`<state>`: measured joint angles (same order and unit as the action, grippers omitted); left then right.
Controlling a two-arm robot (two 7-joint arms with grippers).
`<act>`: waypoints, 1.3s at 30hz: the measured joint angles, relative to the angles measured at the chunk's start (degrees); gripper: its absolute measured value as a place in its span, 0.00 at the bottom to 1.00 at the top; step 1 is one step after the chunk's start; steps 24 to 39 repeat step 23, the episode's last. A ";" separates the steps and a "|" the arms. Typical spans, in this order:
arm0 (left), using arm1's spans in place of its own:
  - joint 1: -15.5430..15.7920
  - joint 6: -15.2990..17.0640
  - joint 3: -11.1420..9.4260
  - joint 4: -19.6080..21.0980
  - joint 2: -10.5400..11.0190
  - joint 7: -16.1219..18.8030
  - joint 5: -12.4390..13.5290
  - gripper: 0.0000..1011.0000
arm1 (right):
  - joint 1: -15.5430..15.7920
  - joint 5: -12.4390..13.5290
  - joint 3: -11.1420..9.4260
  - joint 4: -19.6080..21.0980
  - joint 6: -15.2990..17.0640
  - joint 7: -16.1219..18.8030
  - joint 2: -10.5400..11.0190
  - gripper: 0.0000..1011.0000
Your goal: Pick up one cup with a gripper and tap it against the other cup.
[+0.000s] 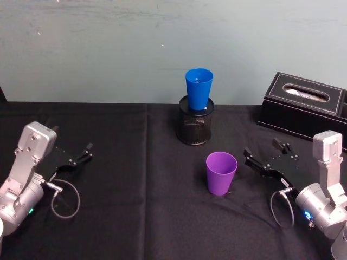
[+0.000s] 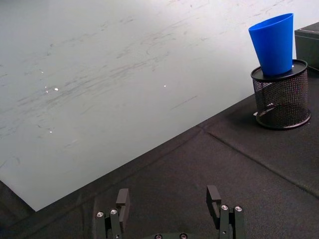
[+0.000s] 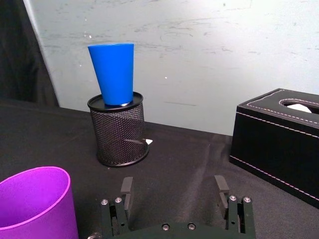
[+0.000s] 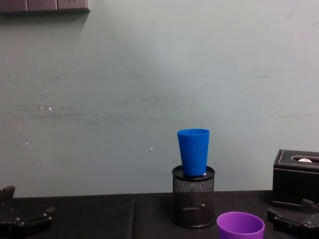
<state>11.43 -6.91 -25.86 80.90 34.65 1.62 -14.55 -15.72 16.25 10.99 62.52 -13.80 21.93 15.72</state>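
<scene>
Right pincer [image 1: 265,157] wide open, empty, beside purple cup [image 1: 221,172], left pincer [image 1: 79,154] open

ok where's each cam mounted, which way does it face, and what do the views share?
Head: high, looking down at purple cup, both grippers low.
Chest: low, facing the wall; blue cup on mesh holder.
Left wrist: over open left gripper, toward the holder.
Right wrist: over open right gripper, beside tissue box.
Shared: blue cup in all four.
</scene>
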 joint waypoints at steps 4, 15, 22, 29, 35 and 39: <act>0.00 0.00 0.00 0.00 0.00 0.00 0.00 1.00 | 0.00 0.01 0.00 0.00 0.00 0.00 0.00 0.99; 0.00 0.00 0.00 0.00 0.00 0.00 0.00 1.00 | 0.00 0.01 0.00 0.00 0.00 0.01 0.00 0.99; 0.00 0.00 0.00 0.00 0.00 0.00 0.00 1.00 | 0.00 0.01 0.00 0.00 0.00 0.01 0.00 0.99; 0.00 0.00 0.00 0.00 0.00 0.00 0.00 1.00 | 0.00 0.01 0.00 -0.01 0.00 0.01 0.00 0.99; 0.00 0.00 0.00 0.00 0.00 0.00 0.00 1.00 | 0.00 0.01 0.00 -0.01 0.00 0.01 0.00 0.99; 0.00 0.00 0.00 0.00 0.00 0.00 0.00 1.00 | 0.00 0.01 0.00 -0.01 0.00 0.01 0.00 0.99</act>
